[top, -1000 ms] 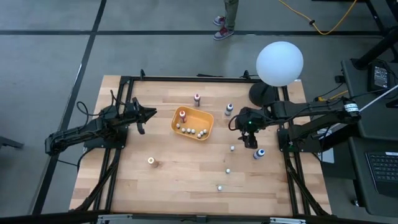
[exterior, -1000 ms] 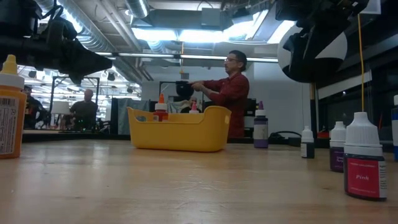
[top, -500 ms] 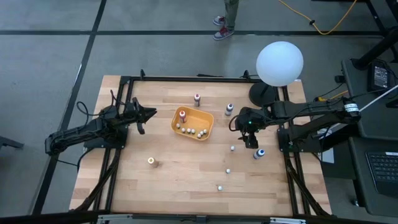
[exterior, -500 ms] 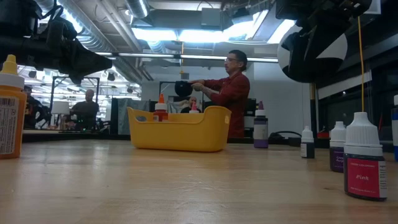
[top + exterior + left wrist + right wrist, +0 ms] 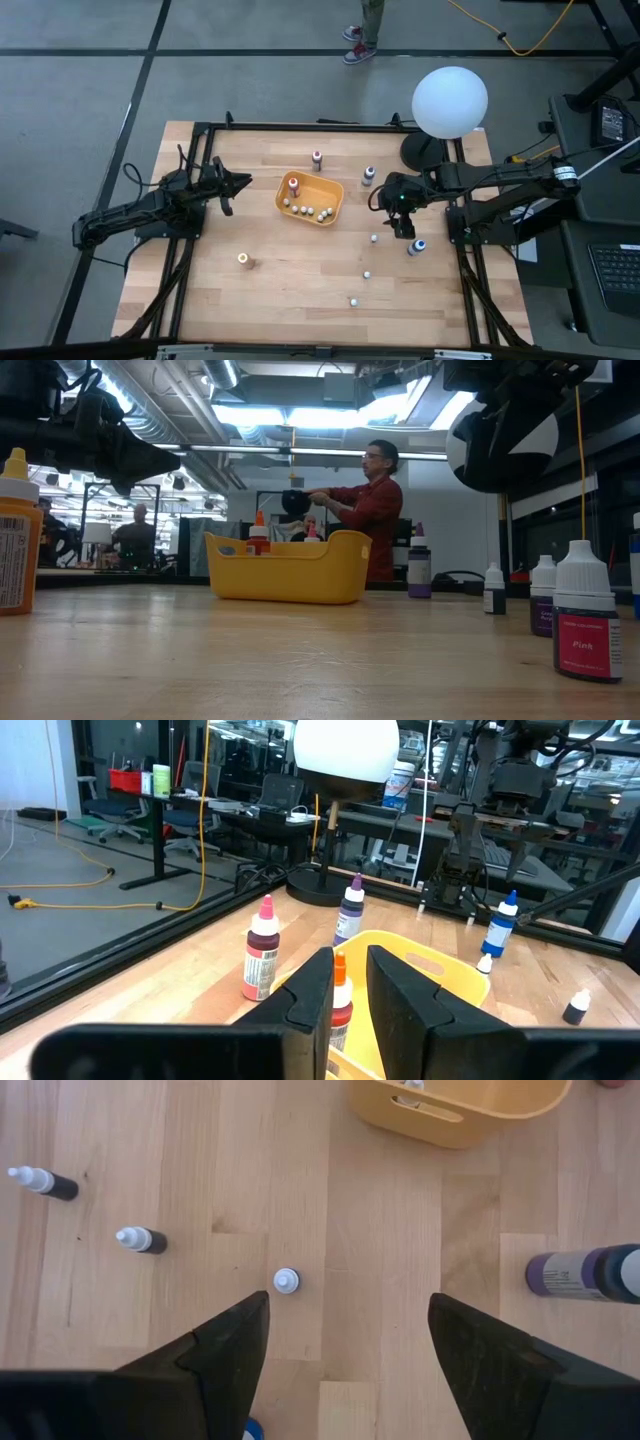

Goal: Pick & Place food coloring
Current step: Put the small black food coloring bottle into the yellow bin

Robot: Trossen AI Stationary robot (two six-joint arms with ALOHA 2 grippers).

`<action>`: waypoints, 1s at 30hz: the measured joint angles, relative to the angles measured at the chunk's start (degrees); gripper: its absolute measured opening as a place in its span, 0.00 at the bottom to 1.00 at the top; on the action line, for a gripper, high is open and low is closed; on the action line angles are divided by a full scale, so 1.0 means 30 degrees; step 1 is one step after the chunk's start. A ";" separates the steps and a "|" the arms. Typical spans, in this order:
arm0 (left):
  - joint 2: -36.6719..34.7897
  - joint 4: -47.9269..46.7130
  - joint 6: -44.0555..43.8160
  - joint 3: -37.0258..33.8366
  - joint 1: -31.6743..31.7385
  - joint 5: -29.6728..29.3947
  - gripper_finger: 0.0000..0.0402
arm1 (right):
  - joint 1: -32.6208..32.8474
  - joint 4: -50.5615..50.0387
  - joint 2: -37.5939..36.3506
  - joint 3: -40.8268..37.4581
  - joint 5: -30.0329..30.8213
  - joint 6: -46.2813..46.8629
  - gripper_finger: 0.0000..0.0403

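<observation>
Nothing has moved: left hand stays narrow beside the tray, right hand wide.

From my station the desk reads as pale butcher-block wood, planks joined in strips, with a smooth satin finish that picks up a soft sheen in the low view. Its frame looks like matt black metal rail. The tray is smooth yellow-orange plastic, slightly glossy along the rim. The food coloring bottles look like dark plastic with matt white caps, and the nearest one carries a glossy paper label. The right pincer has matt black fingers, plastic by the look. The globe lamp is smooth, frosted white.
</observation>
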 joint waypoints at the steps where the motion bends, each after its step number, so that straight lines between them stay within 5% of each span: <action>1: -0.0002 -0.0007 0.0001 0.0000 0.0001 0.0000 0.14 | 0.0013 0.0000 0.0000 0.0000 -0.0001 0.0068 0.68; 18: -0.0004 -0.0006 0.0001 0.0000 0.0006 0.0000 0.14 | -0.0446 -0.0131 0.0000 -0.0180 0.1013 0.3442 0.68; 23: -0.0006 -0.0007 0.0001 0.0000 0.0000 0.0000 0.15 | -0.0413 0.0048 0.0007 -0.0313 -0.0002 0.4031 0.68; 30: -0.0001 0.0000 0.0001 0.0000 0.0003 0.0000 0.14 | 0.1368 0.0230 0.0013 -0.0313 -0.0434 0.6408 0.68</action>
